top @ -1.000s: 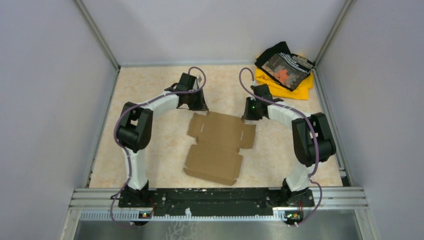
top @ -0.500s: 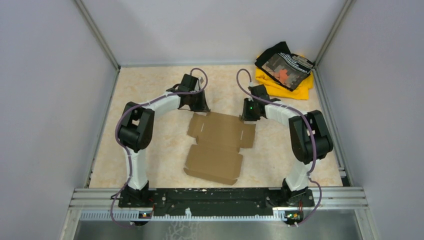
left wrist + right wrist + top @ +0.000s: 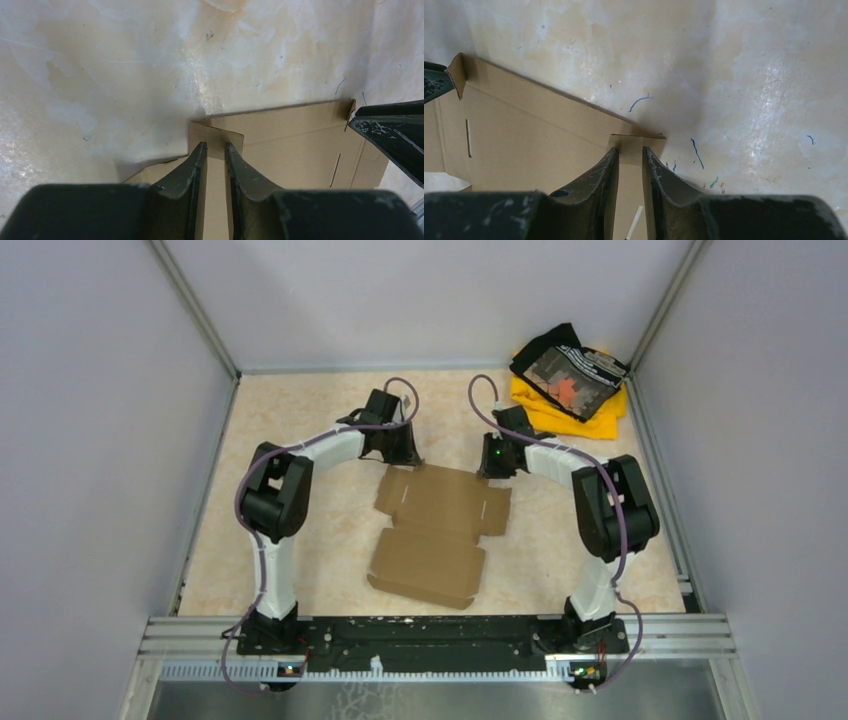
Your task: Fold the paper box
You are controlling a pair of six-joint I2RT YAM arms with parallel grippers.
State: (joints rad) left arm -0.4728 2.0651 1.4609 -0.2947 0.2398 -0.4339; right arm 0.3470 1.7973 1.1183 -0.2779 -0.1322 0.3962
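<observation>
1. Beige marbled worktop (image 3: 300, 440), boxed in by grey walls (image 3: 100, 390) at 9, 12 and 3 o'clock.
2. Paper box (image 3: 440, 525) lay at mid-worktop, opened out and mostly flat. Its wider slotted panel sat toward 12 o'clock and a plainer panel toward 6 o'clock.
3. Left hand (image 3: 398, 452) was low at the box's 11 o'clock corner, its arm arched in from 9 o'clock.
4. On the left wrist camera, its fingers (image 3: 197, 160) stood close together with a thin slit between them and cardboard showing through. The tips were at the far-left corner tab (image 3: 216, 137), which looked slightly raised. Could not tell whether they pinched it or only sat over it.
5. Right hand (image 3: 492, 465) was low at the box's 1 o'clock corner, its arm arched in from 3 o'clock.
6. On the right wrist camera, its fingers (image 3: 651, 165) were likewise near together, a narrow gap showing board beneath. The tips were at the far-right corner tab (image 3: 629, 142). Grip not determinable.
7. Blue scribble marks (image 3: 639, 102) showed on the worktop just beyond that tab.
8. Yellow and black cloth pile (image 3: 570, 380) sat in the far corner at 1 o'clock, well apart from the box.
</observation>
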